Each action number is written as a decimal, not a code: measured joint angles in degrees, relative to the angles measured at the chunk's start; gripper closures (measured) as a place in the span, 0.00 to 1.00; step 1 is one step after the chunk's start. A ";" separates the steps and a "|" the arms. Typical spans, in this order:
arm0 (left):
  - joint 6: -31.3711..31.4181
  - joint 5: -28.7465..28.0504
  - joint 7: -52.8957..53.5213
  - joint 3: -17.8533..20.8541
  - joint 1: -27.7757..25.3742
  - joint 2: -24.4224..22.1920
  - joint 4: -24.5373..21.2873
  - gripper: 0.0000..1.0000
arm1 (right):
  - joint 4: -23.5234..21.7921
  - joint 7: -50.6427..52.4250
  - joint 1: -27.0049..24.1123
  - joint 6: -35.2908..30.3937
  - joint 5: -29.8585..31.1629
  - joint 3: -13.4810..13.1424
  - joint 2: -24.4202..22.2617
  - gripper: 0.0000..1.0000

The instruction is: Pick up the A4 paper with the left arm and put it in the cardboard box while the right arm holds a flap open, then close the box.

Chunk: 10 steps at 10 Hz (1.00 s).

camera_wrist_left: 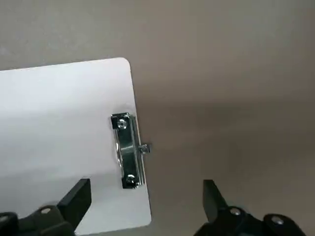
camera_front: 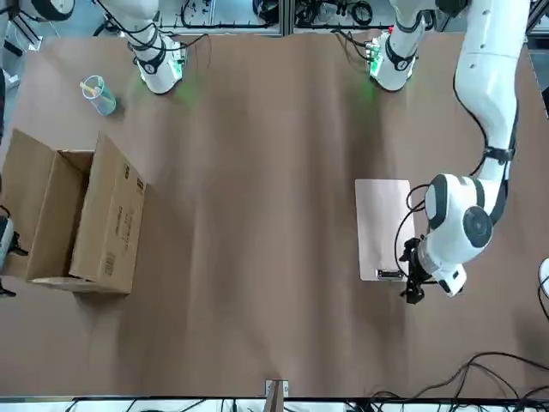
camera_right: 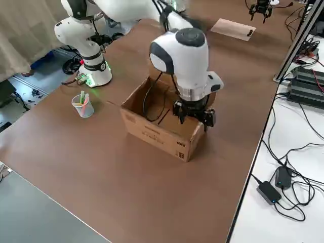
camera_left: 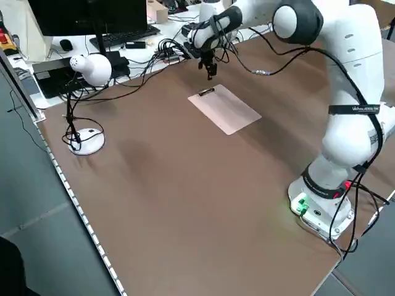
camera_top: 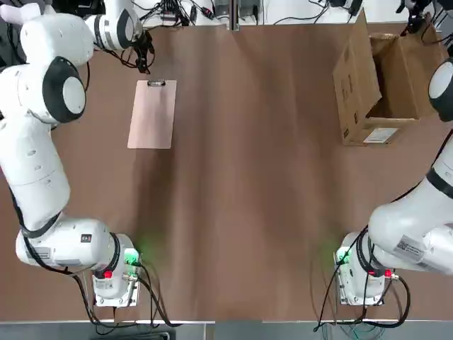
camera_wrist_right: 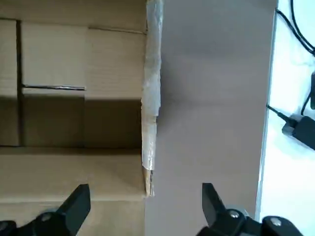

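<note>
Left wrist view: left gripper (camera_wrist_left: pixel 147 196) wide open, empty.

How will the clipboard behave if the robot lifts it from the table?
The clipboard is probably stiff, since it lies flat with straight edges. It looks thin, so likely light. The metal clip on one short edge may make that end dip slightly.

ok so your A4 paper (camera_top: pixel 152 115): pinkish-tan sheet, silver clip on top short edge, lying flat, upper left of overhead frame. Your cardboard box (camera_top: pixel 388 88): brown, white label, top open, upper right.
</note>
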<state>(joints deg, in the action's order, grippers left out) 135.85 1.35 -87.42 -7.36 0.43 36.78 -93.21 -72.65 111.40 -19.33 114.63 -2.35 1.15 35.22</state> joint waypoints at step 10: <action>-0.09 0.00 -0.14 -0.12 0.80 7.57 2.18 0.00 | 0.01 0.51 -1.11 4.06 -4.89 0.01 3.87 0.00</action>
<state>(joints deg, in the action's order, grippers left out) 135.76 1.35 -87.56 -7.48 1.23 44.35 -91.03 -72.65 111.91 -20.44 118.70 -7.24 1.16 39.09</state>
